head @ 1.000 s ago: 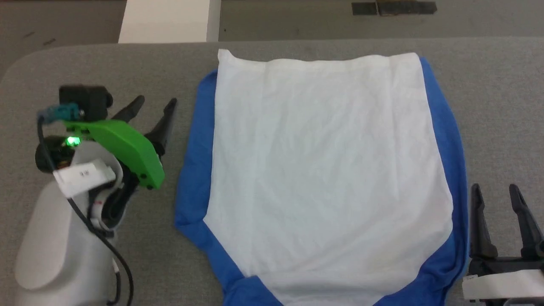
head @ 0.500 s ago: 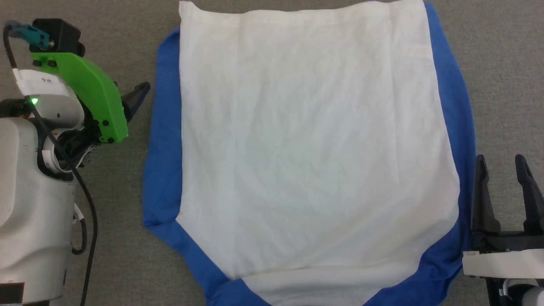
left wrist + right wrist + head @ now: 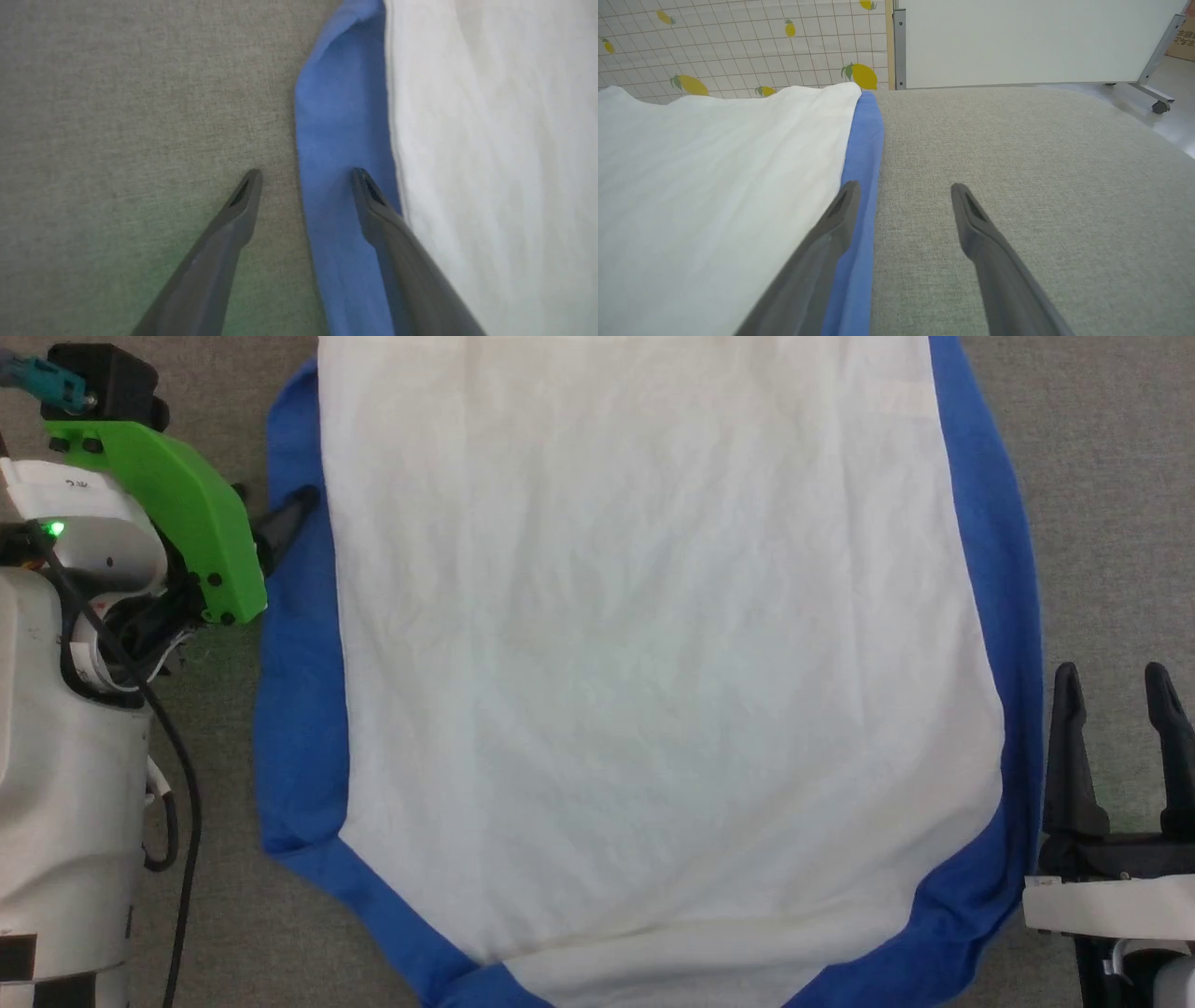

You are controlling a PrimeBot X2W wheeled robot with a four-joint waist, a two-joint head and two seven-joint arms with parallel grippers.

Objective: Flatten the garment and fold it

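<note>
Shirt flat on grey table, blue edges showing. Left gripper wide open, astride left blue edge, empty. Right gripper wide open beside right edge, empty.

table: grey fabric top | wall: grid pattern, lemon print | board: white, wheeled frame

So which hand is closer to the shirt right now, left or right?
Left. The left hand straddles the blue left edge of the shirt, one finger over the fabric. The right hand sits just off the blue right edge, over the grey table.
</note>
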